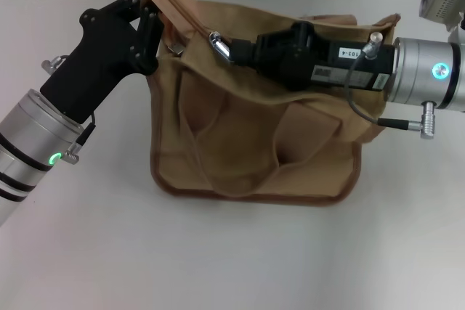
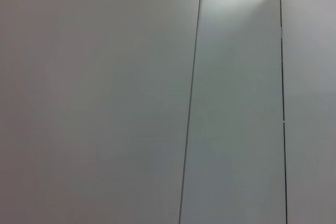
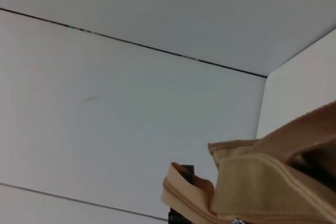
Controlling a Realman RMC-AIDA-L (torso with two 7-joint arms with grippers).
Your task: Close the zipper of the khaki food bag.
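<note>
Zipper pull at right gripper, left gripper on bag corner; both jaws closed.

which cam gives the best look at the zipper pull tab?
Head view. The silver pull tab shows clearly on top of the khaki food bag, just ahead of the right gripper. The right wrist view catches only a bag edge with a possible glint of metal at its border. The left wrist view shows only wall.
</note>
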